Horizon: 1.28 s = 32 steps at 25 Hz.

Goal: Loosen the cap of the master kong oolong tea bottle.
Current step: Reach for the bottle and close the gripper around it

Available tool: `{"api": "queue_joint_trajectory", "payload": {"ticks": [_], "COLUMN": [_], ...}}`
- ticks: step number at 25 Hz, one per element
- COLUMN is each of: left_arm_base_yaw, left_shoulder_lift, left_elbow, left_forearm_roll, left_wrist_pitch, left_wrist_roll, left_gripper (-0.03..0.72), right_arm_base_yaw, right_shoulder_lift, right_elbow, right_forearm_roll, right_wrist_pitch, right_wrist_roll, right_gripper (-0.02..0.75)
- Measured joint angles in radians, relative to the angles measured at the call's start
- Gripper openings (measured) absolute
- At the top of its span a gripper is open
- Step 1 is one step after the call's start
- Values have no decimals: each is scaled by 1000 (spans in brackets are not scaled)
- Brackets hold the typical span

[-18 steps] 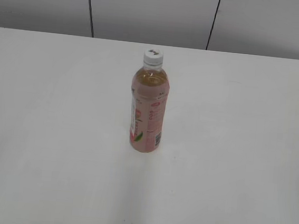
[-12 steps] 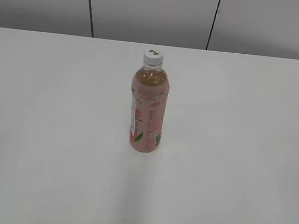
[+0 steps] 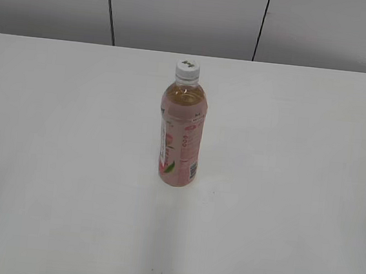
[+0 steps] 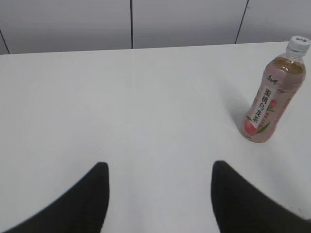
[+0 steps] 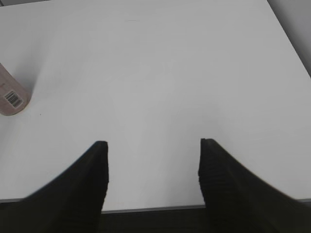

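The master kong oolong tea bottle [image 3: 181, 137] stands upright in the middle of the white table, amber tea inside, pink label with a green leaf and barcode. Its small white cap [image 3: 187, 69] with a dark mark sits on top. In the left wrist view the bottle [image 4: 270, 102] is at the far right with its cap [image 4: 298, 44] on. The right wrist view shows only its base [image 5: 10, 94] at the left edge. My left gripper [image 4: 159, 167] is open and empty, well short of the bottle. My right gripper [image 5: 152, 145] is open and empty near the table's front edge. Neither gripper shows in the exterior view.
The white table [image 3: 295, 186] spreads around the bottle on all sides. A grey panelled wall [image 3: 182, 14] stands behind it. The table's front edge [image 5: 155, 208] shows in the right wrist view, its right edge [image 5: 291, 43] at the upper right.
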Motion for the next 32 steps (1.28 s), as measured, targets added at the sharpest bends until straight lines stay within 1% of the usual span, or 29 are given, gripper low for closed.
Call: {"api": "queue_joint_trajectory", "payload": {"ticks": [19,25,28,32], "left_arm_base_yaw": [0,0,0,0], "left_shoulder_lift": [2,63,101,156], "left_elbow": [0,-1,-13,-20], "left_forearm_roll": [-3,-3,-3,-3], "left_wrist_pitch": [0,-6,-49,-172], "left_wrist_roll": [2,8,8,9], "left_gripper": [416,416,416,416], "right_arm_base_yaw": [0,0,0,0], "right_shoulder_lift": [0,0,0,0], "right_elbow": [0,0,0,0], "right_forearm_roll": [8,8,8,8], "right_wrist_pitch": [0,0,0,0], "right_wrist_roll": [0,0,0,0], "right_gripper": [449,449,449,449]}}
